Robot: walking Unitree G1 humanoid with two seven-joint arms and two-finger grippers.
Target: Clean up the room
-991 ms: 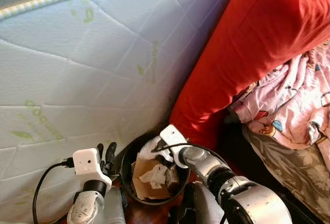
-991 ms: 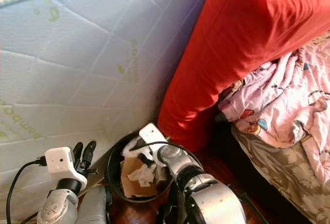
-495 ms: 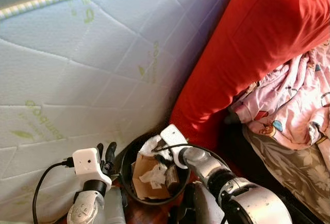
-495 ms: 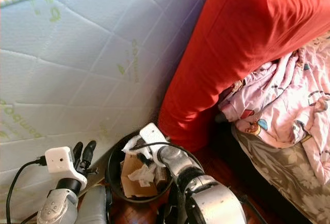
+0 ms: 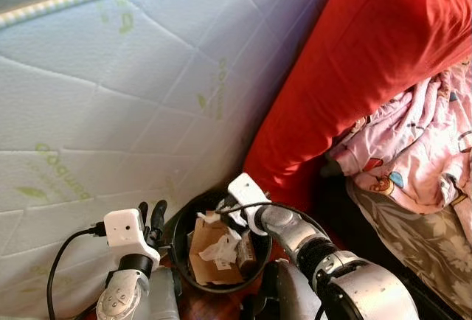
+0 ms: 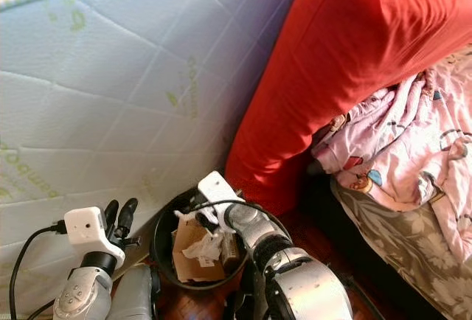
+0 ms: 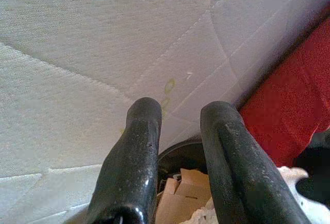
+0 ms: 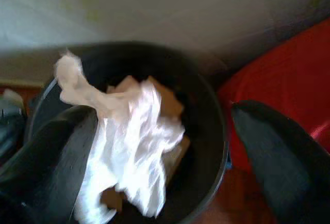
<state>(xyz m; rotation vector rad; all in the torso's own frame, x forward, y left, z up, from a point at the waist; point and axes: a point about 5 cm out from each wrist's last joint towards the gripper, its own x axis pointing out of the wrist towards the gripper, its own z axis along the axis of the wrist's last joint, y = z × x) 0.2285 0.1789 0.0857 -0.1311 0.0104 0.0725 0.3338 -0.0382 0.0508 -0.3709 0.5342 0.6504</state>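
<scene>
1. a black bin stands on the wooden floor at the foot of a pale quilted mattress that stands on edge.
2. right of the bin a red cushion leans against the mattress, and further right lies a pink patterned blanket.
3. the right gripper is over the bin's mouth, reaching in from the near right; its fingers are spread wide apart.
4. a crumpled white tissue hangs between the open fingers over the bin; whether it touches the finger beside it cannot be told.
5. the tissue is long and ragged, its long axis running from a thin tail near the bin's rim down into the bin toward the cardboard.
6. in the bin lie a brown piece of cardboard, more white paper and a dark can-like thing standing against the right wall.
7. the left gripper is raised left of the bin, close to the mattress, pointing far and slightly down; its fingers are parted with nothing between them.
</scene>
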